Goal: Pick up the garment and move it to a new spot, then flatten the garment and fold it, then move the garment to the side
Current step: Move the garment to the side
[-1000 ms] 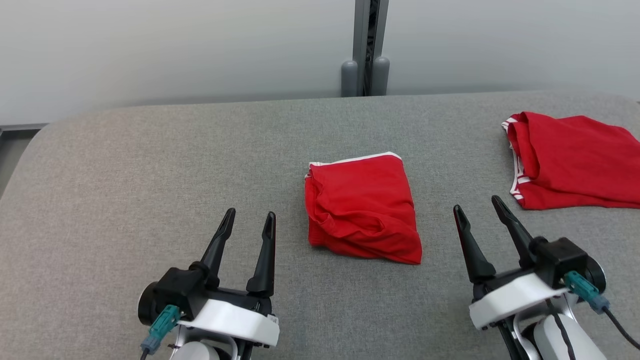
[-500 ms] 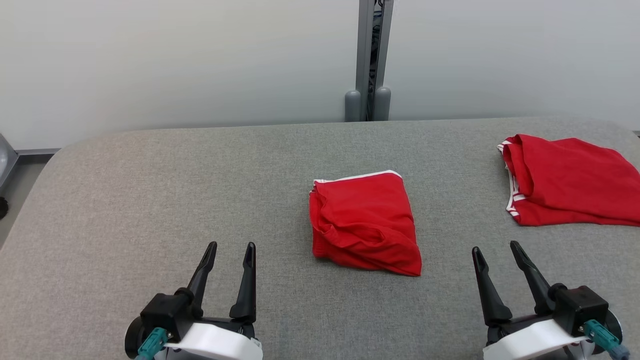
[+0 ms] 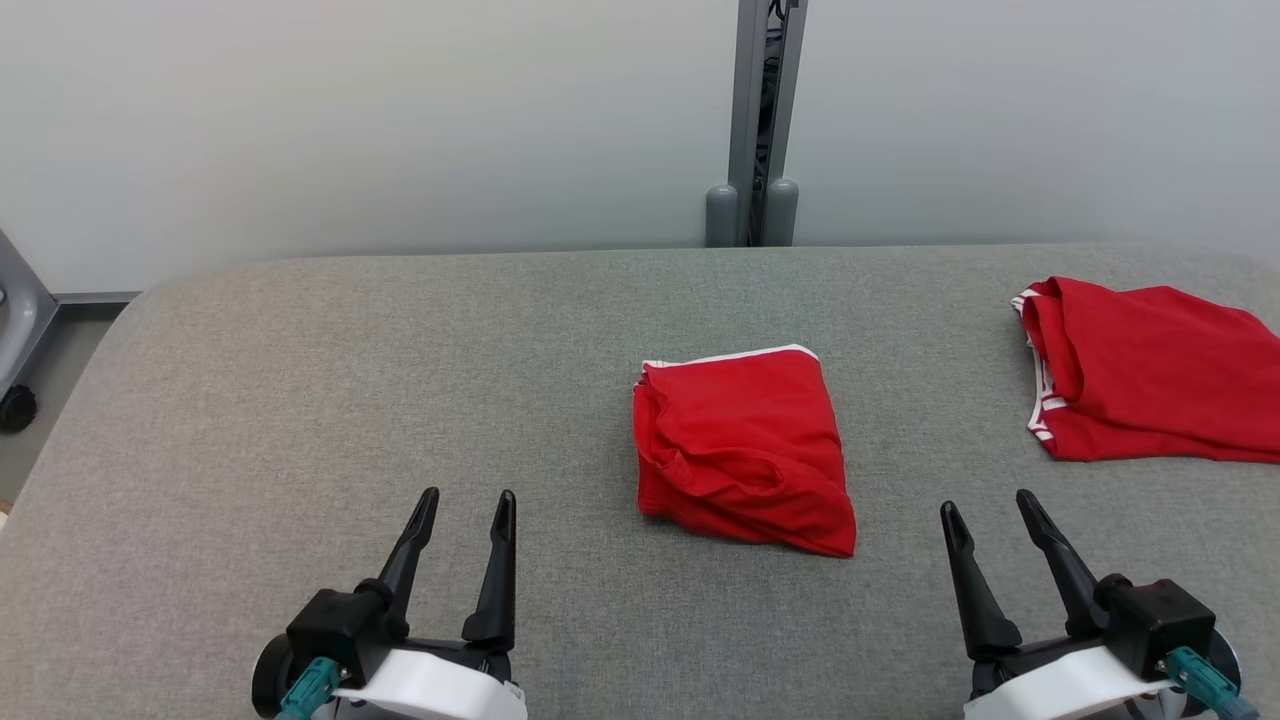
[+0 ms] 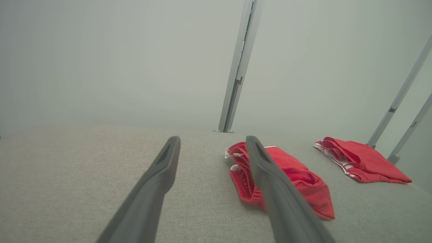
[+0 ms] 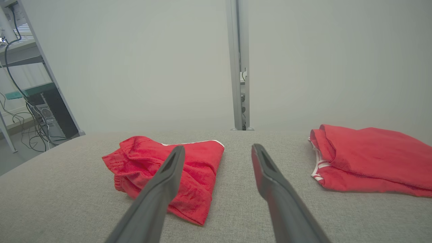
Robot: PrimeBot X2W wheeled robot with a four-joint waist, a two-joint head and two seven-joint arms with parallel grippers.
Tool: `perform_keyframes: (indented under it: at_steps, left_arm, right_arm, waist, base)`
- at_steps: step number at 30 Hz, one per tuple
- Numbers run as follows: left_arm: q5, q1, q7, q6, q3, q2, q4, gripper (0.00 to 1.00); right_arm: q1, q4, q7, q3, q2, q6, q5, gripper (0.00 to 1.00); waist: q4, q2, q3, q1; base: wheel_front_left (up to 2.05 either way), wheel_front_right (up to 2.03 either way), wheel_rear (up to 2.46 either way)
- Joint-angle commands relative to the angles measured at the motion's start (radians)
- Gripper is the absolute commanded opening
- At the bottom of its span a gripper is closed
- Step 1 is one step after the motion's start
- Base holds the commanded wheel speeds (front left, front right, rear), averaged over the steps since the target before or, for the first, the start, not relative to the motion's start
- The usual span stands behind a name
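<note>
A red garment [image 3: 745, 455] with white trim lies folded in the middle of the grey padded table [image 3: 400, 380]. A second red garment [image 3: 1150, 385] lies at the right edge. My left gripper [image 3: 468, 494] hovers open near the front edge, left of the folded garment and apart from it. On the other side, my right gripper [image 3: 985, 500] is open too, right of it and holding nothing. The left wrist view has the open left gripper [image 4: 212, 138] with the garment [image 4: 297, 175] behind its right finger. Beyond the open right gripper [image 5: 218, 147], the right wrist view has the garment [image 5: 202, 168] at left.
A grey metal post [image 3: 765, 120] rises behind the table's far edge against a pale wall. A caster wheel [image 3: 15, 408] stands on the floor at far left. Shelving with cables [image 5: 33, 111] is off the table's left side.
The head camera has tilted, shifting the whole picture down. Relative to the garment, both open grippers have drawn back toward the front edge. Neither garment has moved.
</note>
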State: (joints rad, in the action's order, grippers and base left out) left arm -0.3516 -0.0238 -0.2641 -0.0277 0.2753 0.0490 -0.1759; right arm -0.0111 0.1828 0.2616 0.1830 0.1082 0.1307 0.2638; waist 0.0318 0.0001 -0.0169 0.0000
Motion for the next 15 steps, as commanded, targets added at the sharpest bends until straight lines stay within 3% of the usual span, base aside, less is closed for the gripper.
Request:
perform_keyframes:
  at_steps: [1,15]
  left_arm:
    - [0.008,0.012,0.001,-0.002,-0.003,0.004,-0.003,1.00]
    - [0.013,0.009,0.001,-0.010,-0.007,0.004,0.000,1.00]
  right_arm:
    - [0.004,0.003,0.006,0.001,0.009,0.000,0.003,1.00]
    - [-0.020,0.027,0.006,0.016,0.008,0.000,0.028,1.00]
  waist:
    - [0.002,-0.0001,0.001,0.0000]
    - [0.029,-0.0001,0.008,0.0000]
  base:
    - [0.00,0.00,0.00]
    - [0.00,0.00,0.00]
